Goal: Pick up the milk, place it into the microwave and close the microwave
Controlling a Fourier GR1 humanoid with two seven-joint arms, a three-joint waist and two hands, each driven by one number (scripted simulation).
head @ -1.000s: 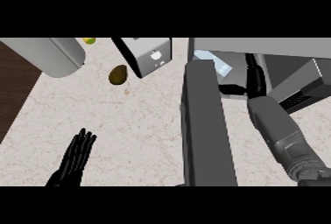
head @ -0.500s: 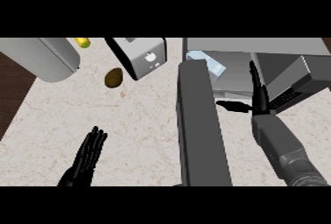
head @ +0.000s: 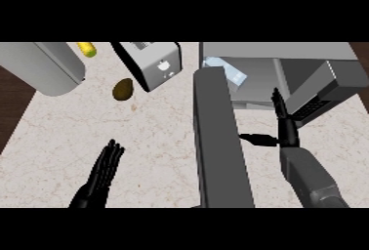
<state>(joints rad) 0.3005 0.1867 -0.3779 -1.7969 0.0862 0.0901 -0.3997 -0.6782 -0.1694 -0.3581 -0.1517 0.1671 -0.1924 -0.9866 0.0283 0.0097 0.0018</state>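
Note:
The milk carton (head: 225,69), light blue and white, lies on its side inside the open microwave (head: 302,53) at the upper right, near its left side. The microwave's dark grey door (head: 220,146) hangs open and stretches toward me down the middle of the view. My right hand (head: 285,128) is just right of the door and in front of the microwave's opening. Its fingers are straight and its thumb sticks out left, and it holds nothing. It is well apart from the carton. My left hand (head: 99,177) rests open on the counter's lower left, fingers up.
A silver toaster (head: 155,63) stands at the top centre with a brown-green fruit (head: 122,89) beside it. A large grey cylinder (head: 45,66) and a yellow item (head: 87,48) sit at the top left. The counter's left edge meets dark wood (head: 10,107).
My right hand has drawn back toward me out of the microwave, leaving the milk inside. The view has shifted, and my left hand has drifted slightly right.

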